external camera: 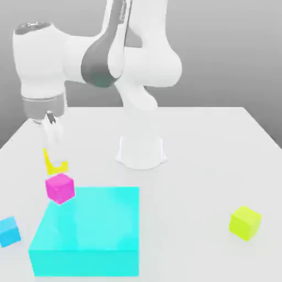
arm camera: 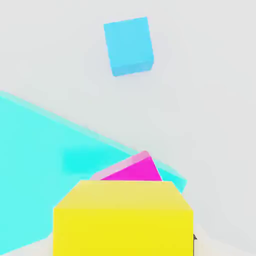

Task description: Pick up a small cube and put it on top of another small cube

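Yellow cube [arm camera: 122, 220] held between fingers [external camera: 53, 128] — above magenta cube [external camera: 59, 187].

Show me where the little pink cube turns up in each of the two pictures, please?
Exterior view: the magenta-pink cube sits toward that view's left, at the far left corner of the big cyan block, just below the yellow cube.
Hand view: the magenta-pink cube peeks out from behind the yellow cube.
Shared landmark: the big cyan block, beside the pink cube in both.
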